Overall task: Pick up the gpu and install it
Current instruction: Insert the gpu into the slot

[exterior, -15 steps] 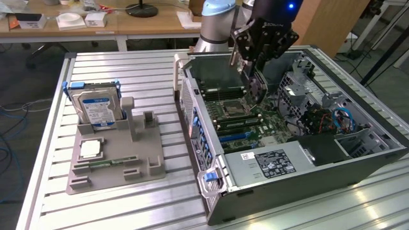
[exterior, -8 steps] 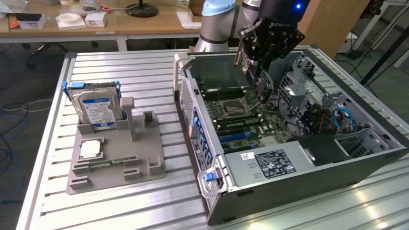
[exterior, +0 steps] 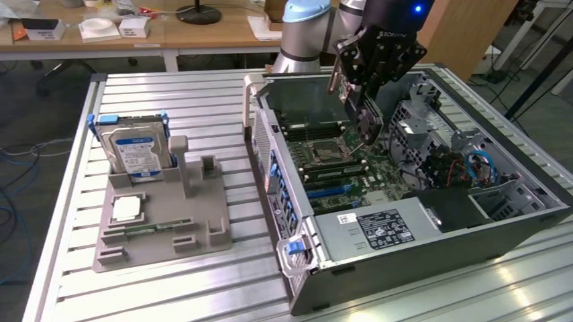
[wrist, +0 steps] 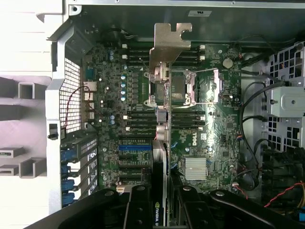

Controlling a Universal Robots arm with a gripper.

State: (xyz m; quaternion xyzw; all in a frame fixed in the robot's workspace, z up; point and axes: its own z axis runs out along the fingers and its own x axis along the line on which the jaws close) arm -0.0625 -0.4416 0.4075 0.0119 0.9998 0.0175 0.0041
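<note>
Gripper (exterior: 363,90) holds NVIDIA-marked gpu (wrist: 162,157) edge-on over DELL-branded motherboard (wrist: 212,143).

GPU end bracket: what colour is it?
The end bracket on the gpu is plain silver metal, clearest in the wrist view.

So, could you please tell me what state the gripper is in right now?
Gripper: partly open, holding the gpu above the motherboard.

Motherboard (wrist: 109,143) open above; cables (exterior: 481,164) crowd one side.
</note>
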